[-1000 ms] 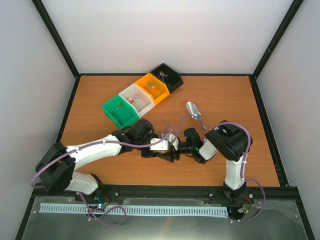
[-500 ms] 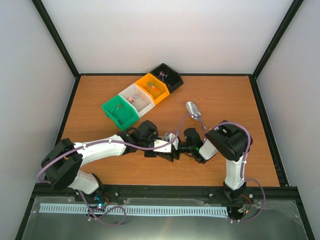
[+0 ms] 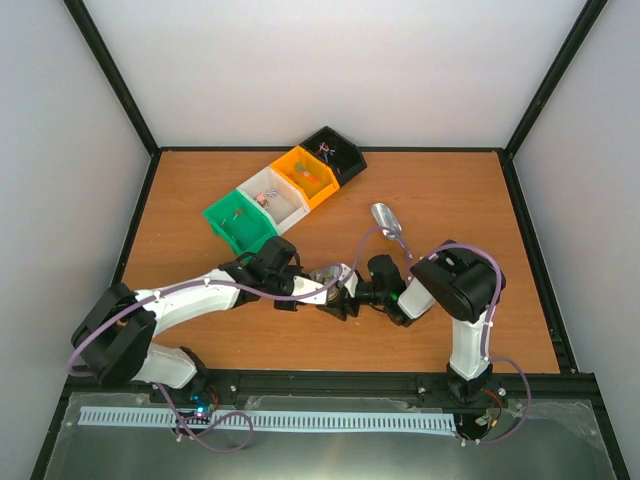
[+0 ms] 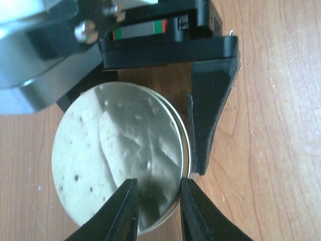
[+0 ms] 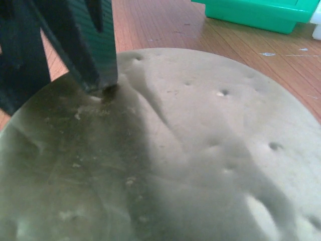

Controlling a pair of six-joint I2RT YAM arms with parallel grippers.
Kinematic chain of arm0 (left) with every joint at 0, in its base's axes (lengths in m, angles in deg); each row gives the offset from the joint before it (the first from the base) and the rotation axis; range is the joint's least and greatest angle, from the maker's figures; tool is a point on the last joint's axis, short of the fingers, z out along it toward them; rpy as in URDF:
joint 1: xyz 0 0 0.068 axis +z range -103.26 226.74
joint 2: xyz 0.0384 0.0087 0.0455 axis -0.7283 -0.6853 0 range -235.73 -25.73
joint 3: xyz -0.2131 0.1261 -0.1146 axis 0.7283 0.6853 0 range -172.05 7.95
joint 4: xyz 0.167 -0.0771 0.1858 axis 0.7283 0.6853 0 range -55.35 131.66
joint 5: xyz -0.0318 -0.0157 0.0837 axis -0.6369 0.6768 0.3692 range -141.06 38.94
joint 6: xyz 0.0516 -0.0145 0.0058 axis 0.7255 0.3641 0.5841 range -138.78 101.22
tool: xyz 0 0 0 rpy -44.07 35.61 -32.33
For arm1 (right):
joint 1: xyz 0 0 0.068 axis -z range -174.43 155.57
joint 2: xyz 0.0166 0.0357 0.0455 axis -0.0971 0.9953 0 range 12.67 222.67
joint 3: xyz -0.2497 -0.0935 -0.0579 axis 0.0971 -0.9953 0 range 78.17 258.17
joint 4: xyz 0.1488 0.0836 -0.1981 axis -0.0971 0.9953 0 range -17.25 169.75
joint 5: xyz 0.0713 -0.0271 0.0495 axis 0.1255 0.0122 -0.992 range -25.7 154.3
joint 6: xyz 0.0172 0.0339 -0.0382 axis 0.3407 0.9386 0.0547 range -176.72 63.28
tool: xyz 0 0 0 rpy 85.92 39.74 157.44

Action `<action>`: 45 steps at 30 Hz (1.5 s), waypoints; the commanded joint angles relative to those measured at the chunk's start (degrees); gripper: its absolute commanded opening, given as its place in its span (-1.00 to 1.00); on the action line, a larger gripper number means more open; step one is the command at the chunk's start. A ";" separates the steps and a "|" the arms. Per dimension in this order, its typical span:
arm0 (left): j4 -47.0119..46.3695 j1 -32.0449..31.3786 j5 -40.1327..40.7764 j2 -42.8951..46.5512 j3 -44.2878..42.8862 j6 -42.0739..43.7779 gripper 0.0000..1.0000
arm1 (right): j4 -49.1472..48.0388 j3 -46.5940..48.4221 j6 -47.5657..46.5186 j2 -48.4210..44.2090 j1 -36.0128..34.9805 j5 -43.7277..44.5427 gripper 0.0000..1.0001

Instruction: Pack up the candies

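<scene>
No writing, label, brand or number can be read — not in any view.

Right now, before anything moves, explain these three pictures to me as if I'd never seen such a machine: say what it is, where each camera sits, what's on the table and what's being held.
The machine is two robot arms, the left arm and the right arm, bolted at the near edge of the table. Each ends in a two-finger claw. The wide picture looks down from above and behind the arms. The other two come from small cameras on the wrists.

Four bins stand in a row: green bin, white bin, orange bin and black bin. A few tiny candies lie inside them. A metal scoop lies nearby.

The arms meet at a round lid. The right claw seems to grip its rim. The left claw sits over its face, and I cannot tell whether it pinches.
</scene>
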 commanded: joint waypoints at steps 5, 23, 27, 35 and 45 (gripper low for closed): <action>8.83 3.85 1.68 3.23 1.93 1.92 -0.46 | 0.64 -0.90 -0.81 -1.00 -0.56 -4.50 0.42; 19.85 3.50 -12.41 1.94 -12.55 -8.23 0.06 | -4.42 -3.19 3.12 -4.34 3.21 -9.10 1.00; 14.78 1.57 -11.98 -0.27 -13.45 -11.30 0.03 | -1.04 -2.45 1.86 -4.69 3.30 -9.15 0.97; 7.94 -1.77 -8.26 -6.59 -15.15 -13.58 -0.08 | 3.46 -4.50 2.39 -8.77 3.30 -8.11 1.00; 7.75 -1.78 -5.44 -12.48 -13.85 -10.80 -0.33 | 3.14 -4.23 2.35 -6.54 3.22 -7.07 1.00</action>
